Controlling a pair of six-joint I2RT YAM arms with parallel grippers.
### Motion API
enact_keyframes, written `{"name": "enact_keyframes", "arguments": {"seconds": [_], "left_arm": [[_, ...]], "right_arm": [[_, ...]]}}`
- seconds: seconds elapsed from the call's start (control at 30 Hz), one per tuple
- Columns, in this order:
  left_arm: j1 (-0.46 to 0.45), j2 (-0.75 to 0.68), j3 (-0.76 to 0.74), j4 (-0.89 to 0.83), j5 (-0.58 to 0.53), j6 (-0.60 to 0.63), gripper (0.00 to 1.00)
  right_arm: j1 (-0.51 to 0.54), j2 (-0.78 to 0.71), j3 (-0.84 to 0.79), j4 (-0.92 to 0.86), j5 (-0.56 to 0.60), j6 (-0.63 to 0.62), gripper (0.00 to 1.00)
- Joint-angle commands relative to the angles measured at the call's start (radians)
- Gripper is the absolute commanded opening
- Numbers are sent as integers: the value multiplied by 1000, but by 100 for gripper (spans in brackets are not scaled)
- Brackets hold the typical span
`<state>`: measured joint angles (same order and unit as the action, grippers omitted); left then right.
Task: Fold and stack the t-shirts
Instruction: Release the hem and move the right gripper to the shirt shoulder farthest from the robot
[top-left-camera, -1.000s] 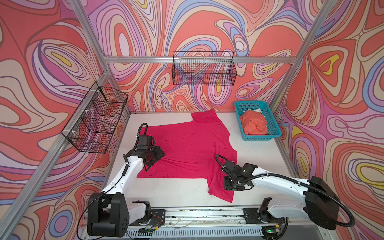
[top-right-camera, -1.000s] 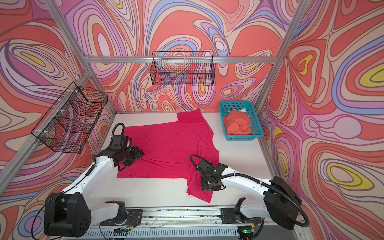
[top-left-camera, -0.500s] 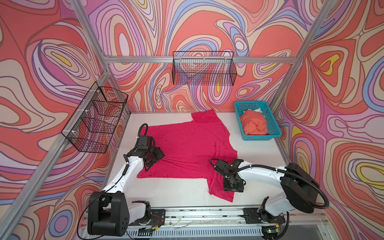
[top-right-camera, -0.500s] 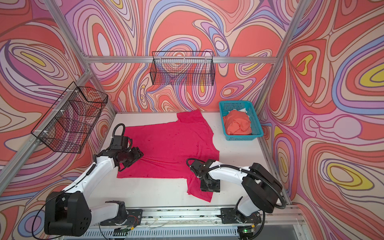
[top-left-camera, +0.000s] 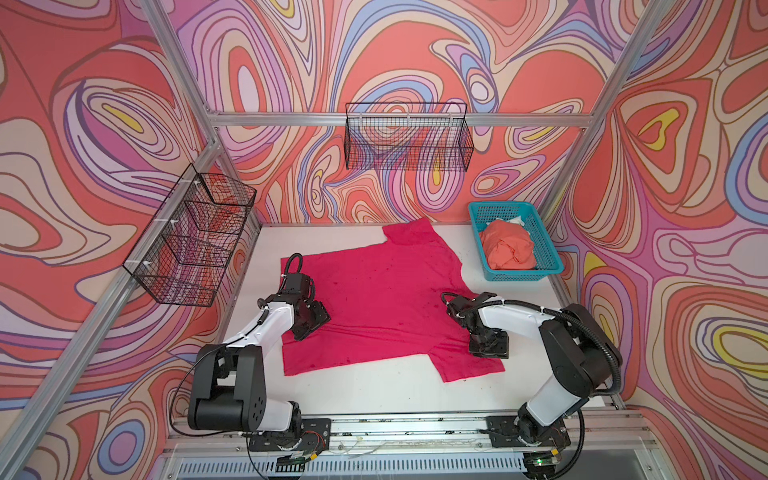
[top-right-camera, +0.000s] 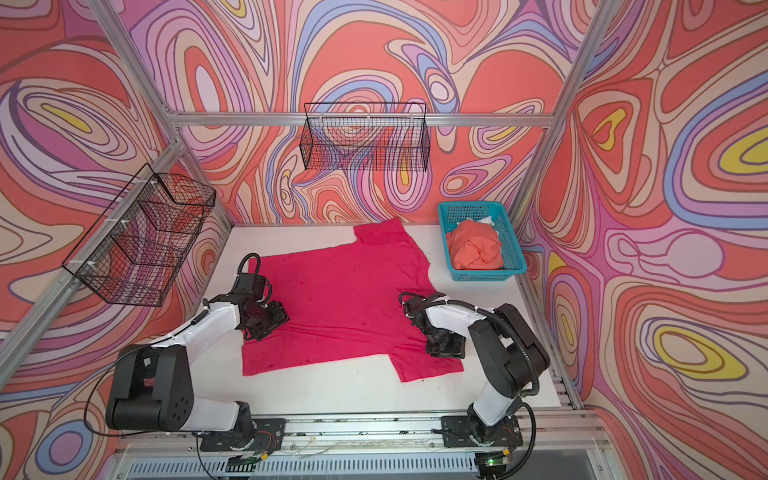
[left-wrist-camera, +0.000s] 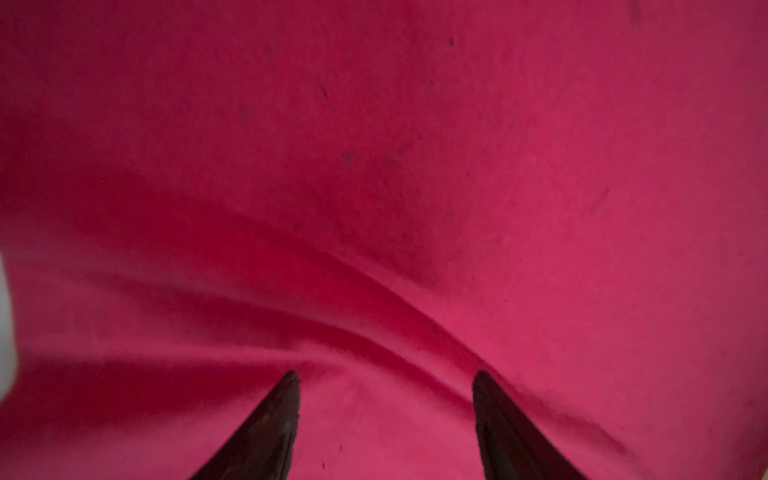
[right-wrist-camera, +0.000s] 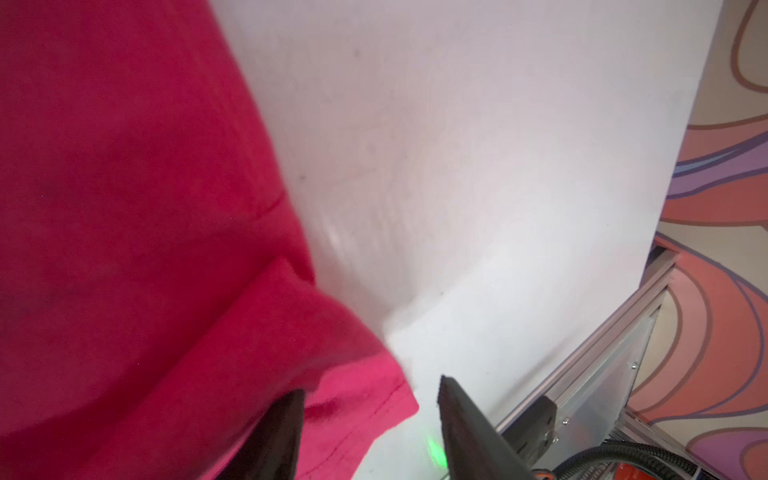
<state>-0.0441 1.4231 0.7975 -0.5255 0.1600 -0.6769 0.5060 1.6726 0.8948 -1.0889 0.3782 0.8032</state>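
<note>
1. Wire rack (top-left-camera: 189, 245) on the left wall and a second rack (top-left-camera: 407, 141) on the back wall only turn up in the top views. The wrist cams miss both.
2. Next over, the left gripper (top-left-camera: 311, 323) is down on the magenta tee (top-left-camera: 382, 299), near its left edge. You can't make out the jaws from above. The left wrist view does show them (left-wrist-camera: 386, 376): tips well apart, nothing pinched, just wrinkled pink cloth underneath.
3. That tee lies spread out mid-table on the white table (top-left-camera: 374, 390), with one sleeve toward the back wall and one toward the front rail.
4. Then the right gripper (top-left-camera: 487, 348) sits at the right edge of the front sleeve. Its wrist view shows it (right-wrist-camera: 372, 386) parted and gripping nothing, one finger (right-wrist-camera: 282, 432) over the sleeve hem and the other over bare table.
5. Far right, the coral-orange tee (top-left-camera: 507, 249) is bunched up in the teal basket (top-left-camera: 521, 275) at the back right corner, well apart from both arms. It's only visible from above.
</note>
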Motion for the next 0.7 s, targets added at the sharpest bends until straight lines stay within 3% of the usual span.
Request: {"name": "enact_keyframes", "arguments": {"seconds": [0.0,0.13,0.27,0.47,0.67], "left_arm": [[6,-25,1,5,4,19,68],[6,-53,17,-21,-6,31,68],[6,-57,32,16,19,30,68],[6,64,115,63,15,38,67],[13,165,242,84,-47,50,68]], "right_arm": [[7,-6,-10,100,-89,-86,58],[19,-135,76,39,-110,-75,60],[19,-127,214,88,-133,-140,60],[-6,167,475,346,-116,-364,59],[-138,433,696,626,-274,-502,58]]}}
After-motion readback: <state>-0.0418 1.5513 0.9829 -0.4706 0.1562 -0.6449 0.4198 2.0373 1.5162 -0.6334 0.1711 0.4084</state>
